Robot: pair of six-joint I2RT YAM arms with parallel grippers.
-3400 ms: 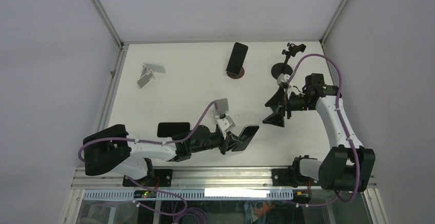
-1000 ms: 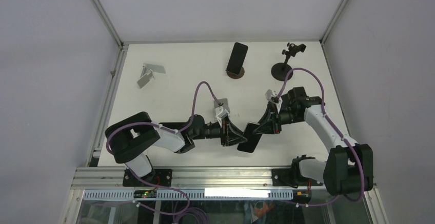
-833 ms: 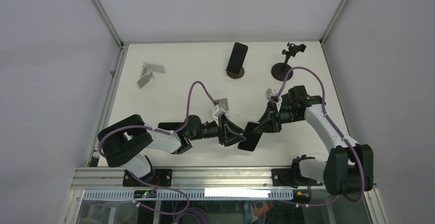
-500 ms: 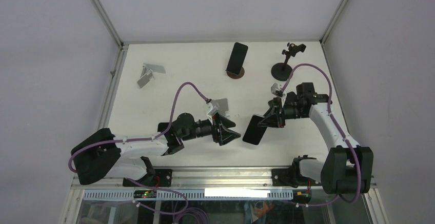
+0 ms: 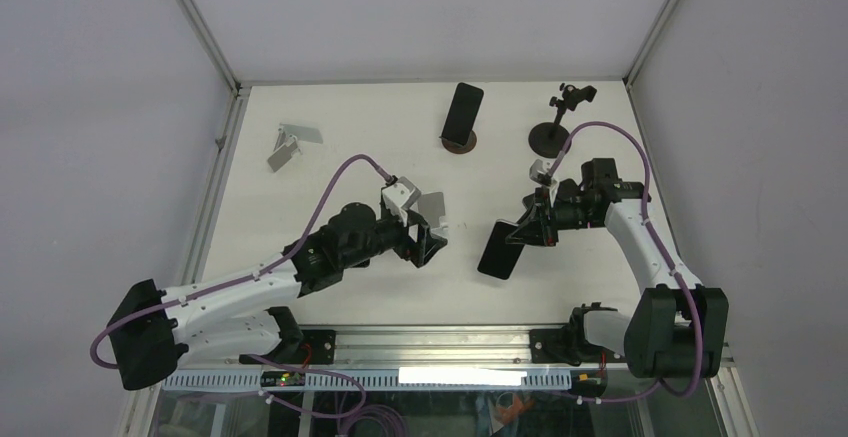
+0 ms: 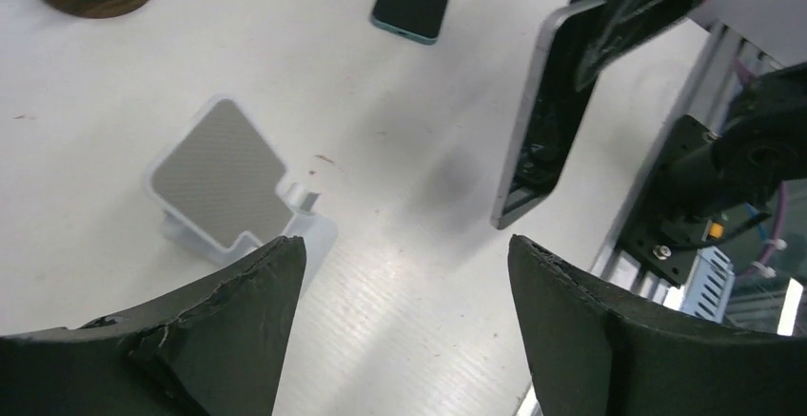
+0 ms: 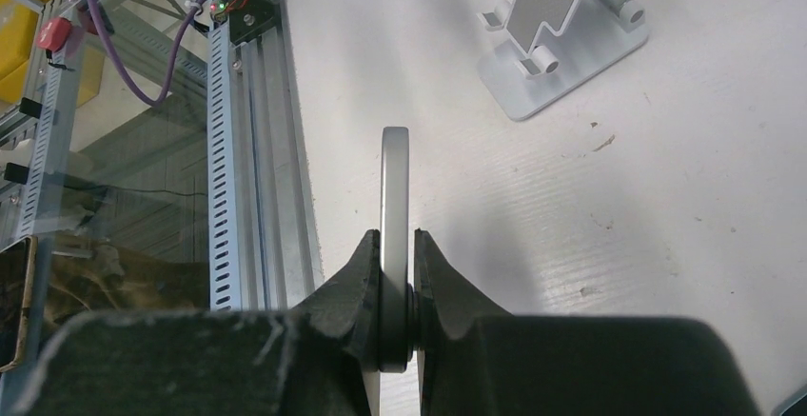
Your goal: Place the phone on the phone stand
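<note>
— What has just changed on my left?
— Your left pincer (image 5: 424,241) has let the phone (image 5: 501,248) go and drawn back toward its own side. A second ago it was meeting the other arm in the middle of the desk (image 5: 330,182). Its jaws now stand wide with nothing between them, hovering just beside the silver phone stand (image 5: 432,205).

— So the handover is done?
— I judge so. The phone has passed to your right arm. It is off the desk, hanging in the air to the right of that stand, tilted, with its free end pointing toward the near edge.

— And the right side?
— Your right pincer (image 5: 536,229) is drawn narrow and clamped on the phone's upper end. The right wrist view shows the jaws pressed against its two faces, with the phone edge-on between them.

— What's left for me?
— The placing itself. The stand is empty. You would carry the phone left and lower it onto the stand's lip. Mind the grip: it holds only one end, so the phone may swing as you turn it.
</note>
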